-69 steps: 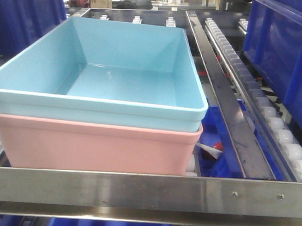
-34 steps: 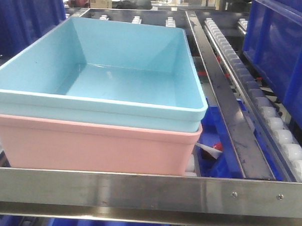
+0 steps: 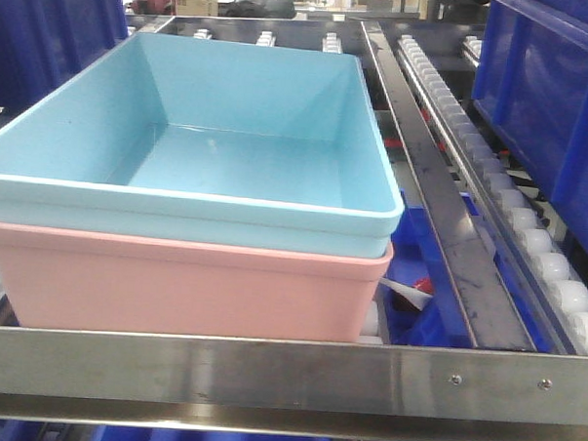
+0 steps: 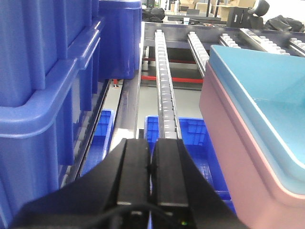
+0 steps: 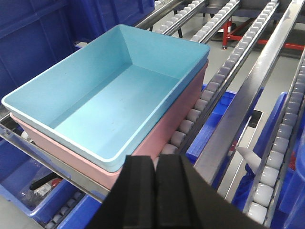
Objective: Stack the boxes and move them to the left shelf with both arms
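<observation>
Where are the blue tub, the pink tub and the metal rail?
blue tub (image 3: 248, 165), front view, on its inside floor.
pink tub (image 3: 184, 284), front view, on its front wall.
metal rail (image 3: 268, 374), front view, on the shiny front face.

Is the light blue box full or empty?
Empty. The light blue box shows only its bare floor, and it sits nested in the pink box.

Front view: we look low and close over the shelf rail (image 3: 268, 374) at the boxes (image 3: 206, 217). Left wrist: level along their left side. Right wrist: above, looking down. All three share the boxes.
</observation>
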{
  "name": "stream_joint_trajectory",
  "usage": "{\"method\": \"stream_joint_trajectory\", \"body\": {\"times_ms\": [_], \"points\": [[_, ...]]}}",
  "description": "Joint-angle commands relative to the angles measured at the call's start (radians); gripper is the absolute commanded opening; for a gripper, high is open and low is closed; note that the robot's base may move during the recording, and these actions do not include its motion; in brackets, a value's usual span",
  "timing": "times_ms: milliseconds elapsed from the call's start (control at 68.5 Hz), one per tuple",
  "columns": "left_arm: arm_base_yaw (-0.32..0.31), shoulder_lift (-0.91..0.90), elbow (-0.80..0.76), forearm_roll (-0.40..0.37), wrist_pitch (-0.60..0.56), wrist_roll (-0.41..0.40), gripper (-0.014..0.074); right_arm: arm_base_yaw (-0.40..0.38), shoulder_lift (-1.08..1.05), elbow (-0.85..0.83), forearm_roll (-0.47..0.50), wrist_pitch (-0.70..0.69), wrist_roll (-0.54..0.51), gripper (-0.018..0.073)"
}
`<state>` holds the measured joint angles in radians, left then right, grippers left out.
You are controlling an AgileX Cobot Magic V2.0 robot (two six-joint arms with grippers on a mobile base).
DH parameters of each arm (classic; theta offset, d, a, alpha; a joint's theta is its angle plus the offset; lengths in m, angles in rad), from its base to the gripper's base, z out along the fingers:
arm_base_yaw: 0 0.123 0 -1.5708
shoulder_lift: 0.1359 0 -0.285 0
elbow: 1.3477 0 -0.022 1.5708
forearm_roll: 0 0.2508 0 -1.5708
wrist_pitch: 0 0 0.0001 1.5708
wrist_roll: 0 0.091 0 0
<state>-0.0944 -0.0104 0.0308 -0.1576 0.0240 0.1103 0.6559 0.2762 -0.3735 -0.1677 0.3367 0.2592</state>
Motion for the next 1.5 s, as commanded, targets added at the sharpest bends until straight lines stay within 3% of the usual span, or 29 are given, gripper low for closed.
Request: {"method": "stream_joint_trajectory", "body": {"times_ms": [0,452,540,686,759,861,1050,1167,1488], "points": [[0.001,-0.016,0.025,-0.007,-0.088,0.005,-0.0004,-0.003,0.007,-0.03,-0.008,-0.082,-0.01,0.0052],[0.001,-0.016,0.025,-0.007,-0.088,0.005,-0.0004,-0.022,0.011,-0.027,-0.005,-0.078,-0.015,0.0052],[0.001,-0.016,0.025,-0.007,-0.088,0.005,-0.0004,-0.124,0.011,-0.026,0.06,-0.081,-0.095,0.0052],[0.001,-0.016,0.025,-0.007,-0.088,0.005,-0.0004,-0.35,0.002,0.006,0.251,-0.119,-0.339,0.0052],[0.001,-0.016,0.025,-0.007,-0.088,0.005,-0.0004,-0.453,-0.036,0.069,0.259,-0.18,-0.351,0.0052],[0.001,-0.016,0.025,-0.007,-0.088,0.005,-0.0004,-0.533,-0.121,0.172,0.259,-0.236,-0.348,0.0052],[0.001,-0.016,0.025,-0.007,-0.088,0.005,-0.0004,-0.617,-0.238,0.324,0.259,-0.29,-0.348,0.0052],[0.001,-0.016,0.025,-0.007,-0.088,0.005,-0.0004,-0.638,-0.285,0.403,0.266,-0.392,-0.344,0.0052],[0.001,-0.014,0.025,-0.007,-0.088,0.005,-0.0004,-0.681,-0.291,0.402,0.266,-0.377,-0.271,0.0052]]}}
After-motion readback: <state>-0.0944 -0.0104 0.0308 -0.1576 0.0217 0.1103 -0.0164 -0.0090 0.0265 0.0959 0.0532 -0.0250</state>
